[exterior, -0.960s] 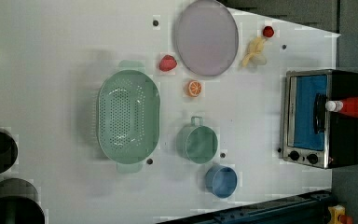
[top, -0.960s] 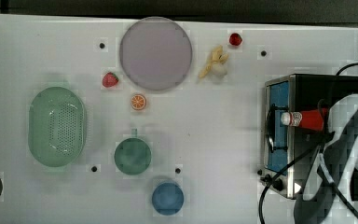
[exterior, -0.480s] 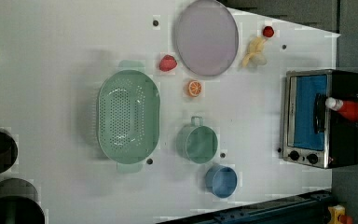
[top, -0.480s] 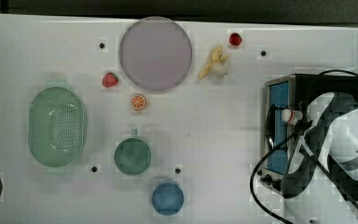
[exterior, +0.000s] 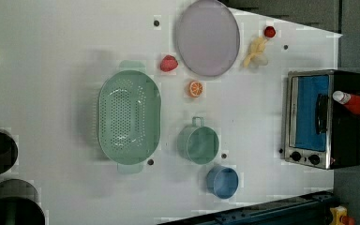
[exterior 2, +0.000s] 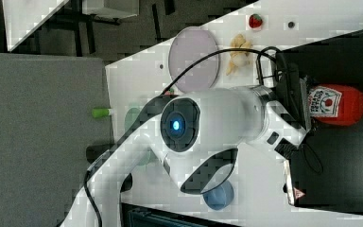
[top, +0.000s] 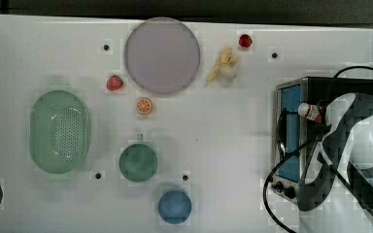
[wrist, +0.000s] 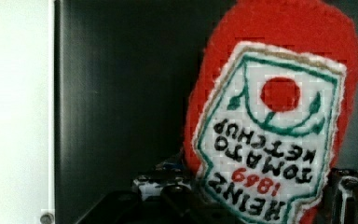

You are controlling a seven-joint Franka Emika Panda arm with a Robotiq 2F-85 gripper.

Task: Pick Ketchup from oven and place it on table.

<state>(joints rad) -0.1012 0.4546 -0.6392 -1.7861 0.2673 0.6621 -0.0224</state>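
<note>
The ketchup (exterior 2: pixel 340 105), a red bottle with a white label, lies on its side on top of the black oven (exterior 2: pixel 340 161). In the wrist view the ketchup (wrist: pixel 279 116) lies close against the dark oven top (wrist: pixel 121 93). My gripper (exterior 2: pixel 307 105) straddles the bottle at its label end. Its jaws press against both sides of the bottle, and one of the fingers (wrist: pixel 161 189) touches the red edge. In the top view the white arm covers the bottle's body, leaving the capped end of the ketchup (top: pixel 312 112) showing over the oven (top: pixel 291 97). The white table (top: pixel 223 136) stretches to the top view's left.
On the table stand a purple plate (top: pixel 161 54), a green colander (top: pixel 58 131), a green cup (top: pixel 138 162) and a blue bowl (top: pixel 175 206). Small fruit pieces lie near the plate. A black cable (top: pixel 277 194) loops off the arm beside the oven's front.
The arm has come in over the oven top and now covers the ketchup's body in the top view. The jaws have narrowed onto the bottle. The bottle has turned and shifted a little.
</note>
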